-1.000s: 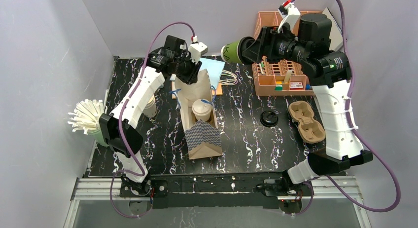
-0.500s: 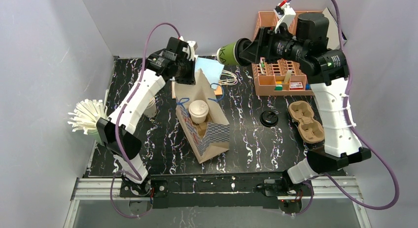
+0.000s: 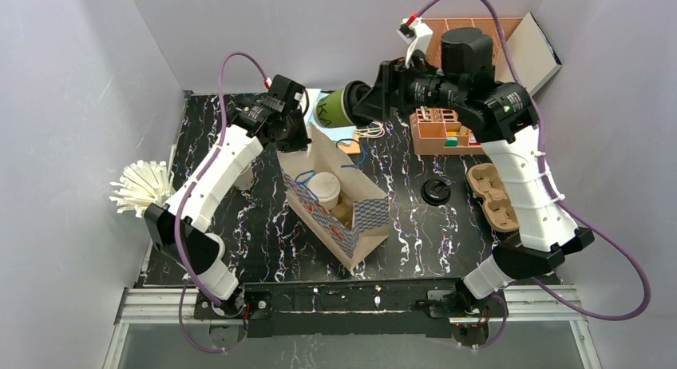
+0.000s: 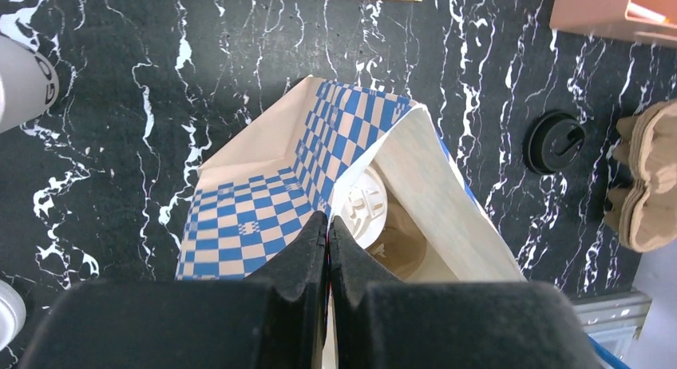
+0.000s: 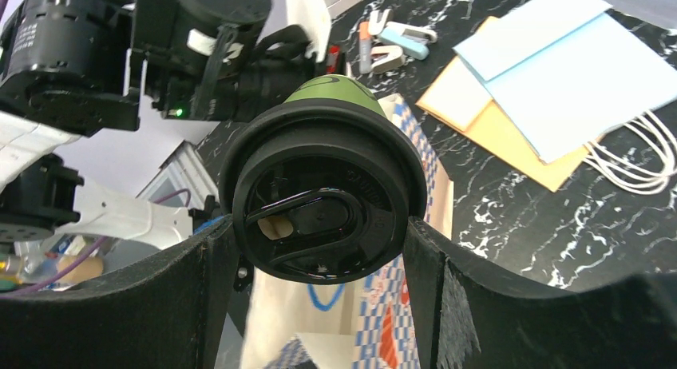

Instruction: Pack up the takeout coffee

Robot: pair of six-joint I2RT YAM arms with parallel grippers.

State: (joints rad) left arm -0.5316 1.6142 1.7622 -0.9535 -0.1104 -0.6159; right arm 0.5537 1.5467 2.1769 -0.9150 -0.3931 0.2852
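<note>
The takeout coffee (image 3: 331, 108), a dark green cup with a black lid (image 5: 323, 201), lies on its side in the air above the back of the table. My right gripper (image 3: 361, 101) is shut on it at the lid end, a finger on each side. Just below and to its left stands an open paper bag (image 3: 355, 217) with a blue checked side (image 4: 263, 201). A white-lidded cup (image 3: 325, 189) sits inside the bag. My left gripper (image 4: 327, 225) is shut on the bag's rim, at the bag's far left corner (image 3: 291, 139).
A black lid (image 3: 436, 191) and a brown cup carrier (image 3: 496, 197) lie right of the bag. A terracotta organiser (image 3: 447, 131) is behind them. Flat blue and orange bags (image 5: 551, 89) lie at the back. A straw holder (image 3: 144, 189) stands at the left edge.
My left gripper closed on the bag's rim and turned it, swinging the bag's base rightward and opening its mouth. My right arm carried the green cup leftward over the bag.
</note>
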